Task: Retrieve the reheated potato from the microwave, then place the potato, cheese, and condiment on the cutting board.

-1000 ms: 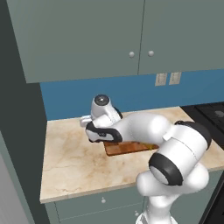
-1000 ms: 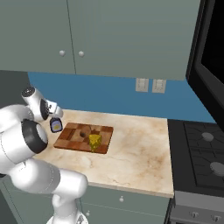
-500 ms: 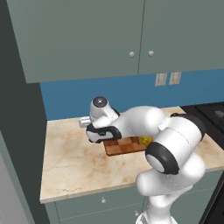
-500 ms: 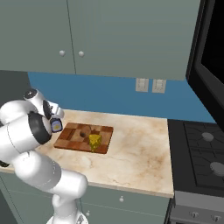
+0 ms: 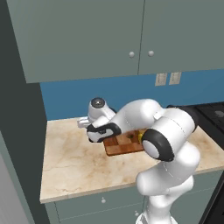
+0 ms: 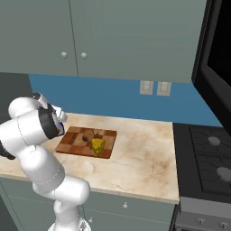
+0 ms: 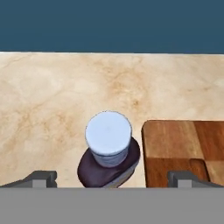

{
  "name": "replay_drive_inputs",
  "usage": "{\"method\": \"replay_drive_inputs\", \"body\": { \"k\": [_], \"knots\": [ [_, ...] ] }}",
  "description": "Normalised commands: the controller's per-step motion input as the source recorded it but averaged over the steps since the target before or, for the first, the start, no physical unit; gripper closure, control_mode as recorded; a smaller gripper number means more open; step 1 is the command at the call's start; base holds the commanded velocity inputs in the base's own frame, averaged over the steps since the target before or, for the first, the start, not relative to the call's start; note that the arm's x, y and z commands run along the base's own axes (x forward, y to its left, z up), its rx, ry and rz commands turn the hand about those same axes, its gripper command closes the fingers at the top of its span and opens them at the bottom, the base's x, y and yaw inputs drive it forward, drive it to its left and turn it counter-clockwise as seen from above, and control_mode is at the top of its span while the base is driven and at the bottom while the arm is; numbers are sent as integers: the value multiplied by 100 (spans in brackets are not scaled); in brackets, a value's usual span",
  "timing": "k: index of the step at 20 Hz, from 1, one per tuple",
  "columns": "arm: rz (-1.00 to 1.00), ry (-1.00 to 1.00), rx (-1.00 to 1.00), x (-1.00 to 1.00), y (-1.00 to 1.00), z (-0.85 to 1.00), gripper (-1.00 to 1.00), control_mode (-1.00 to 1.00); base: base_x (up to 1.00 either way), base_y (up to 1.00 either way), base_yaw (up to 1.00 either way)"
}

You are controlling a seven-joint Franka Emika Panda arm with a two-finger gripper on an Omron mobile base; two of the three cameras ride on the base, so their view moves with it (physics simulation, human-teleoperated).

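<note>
In the hand view the condiment (image 7: 108,141), a dark brown bottle with a pale blue-white cap, stands on the counter just left of the cutting board (image 7: 183,146). My gripper (image 7: 113,178) is open, one fingertip (image 7: 41,177) on each side of the bottle, well apart from it. In the base views my hand (image 5: 99,129) hangs low at the left end of the checkered cutting board (image 6: 74,143). The yellow cheese (image 6: 98,145) wedge and the brown potato (image 6: 89,134) lie on the board. The microwave (image 6: 219,58) hangs at the upper right.
A beige marble counter (image 5: 70,166) runs under grey wall cabinets (image 5: 87,39), with a blue backsplash and two outlets (image 6: 155,88). A black stove (image 6: 210,155) adjoins the counter on the right. A dark tall panel (image 5: 19,131) bounds the counter on the left.
The arm's elbow has swung up and away from the camera while the hand has stayed low at the board's left end. The jaws have stayed open.
</note>
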Motion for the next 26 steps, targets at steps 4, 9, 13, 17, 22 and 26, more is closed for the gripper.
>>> {"method": "replay_drive_inputs", "body": {
  "k": [4,9,13,17,22,26],
  "knots": [
    [0,0,0,17,5,-10,-100,-100,0,0,0],
    [-1,0,-1,12,2,-10,-100,-100,0,0,0],
    [-2,1,-2,6,2,-14,-100,-100,0,0,0],
    [-3,2,-2,11,3,-19,-100,-100,0,0,0],
    [-2,3,-2,13,5,-16,100,-100,0,0,0],
    [-2,1,0,1,1,-1,100,-100,0,0,0]
  ]
}}
